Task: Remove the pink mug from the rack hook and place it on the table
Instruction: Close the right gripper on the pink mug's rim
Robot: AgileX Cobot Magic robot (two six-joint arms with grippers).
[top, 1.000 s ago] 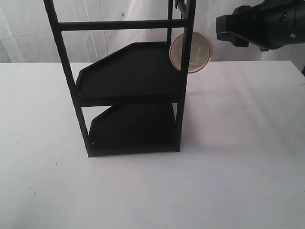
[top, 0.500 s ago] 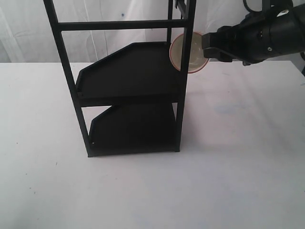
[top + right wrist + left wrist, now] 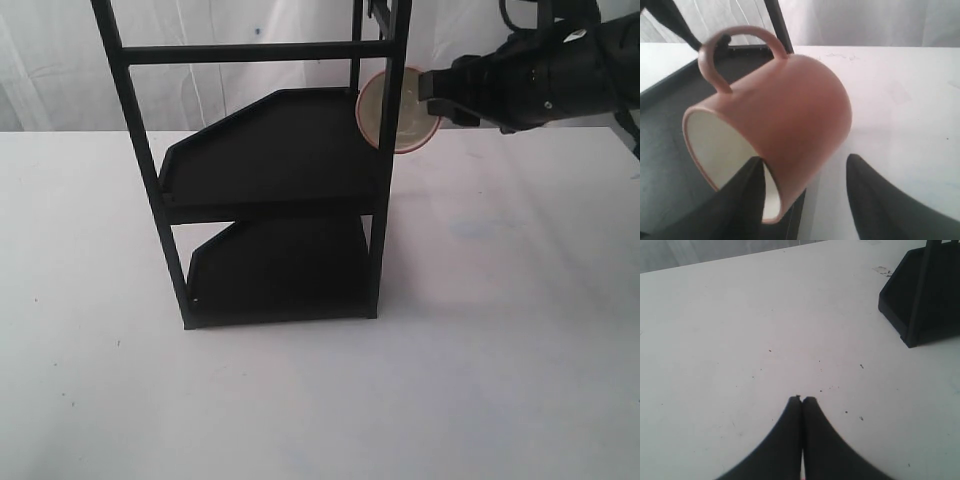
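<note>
Right wrist view: pink mug (image 3: 790,105) hangs by its handle (image 3: 735,47) from the rack hook (image 3: 726,38), only a small black nub of which shows at the loop. Since the handle is its only support, the body hangs tilted with the cream mouth angled down toward the rack (image 3: 270,160). The mug is clear of the table (image 3: 500,350). Right gripper (image 3: 805,159) has its jaws spread wide around the lower rim, one finger at the mouth side and the other well off the outer wall. It holds nothing; I can't tell whether the near finger touches the rim. My read: it's set up to pinch the wall, then lift so the loop clears the hook. In the exterior view it comes in from the side away from the corner post (image 3: 390,180), probably to keep clear of the frame. Left gripper (image 3: 802,399) has its fingertips pressed together with nothing between them, over bare table beside the rack's base; it looks parked, as this is a one-arm job. No brand, label or writing is readable anywhere, only dark specks on the tabletop.
</note>
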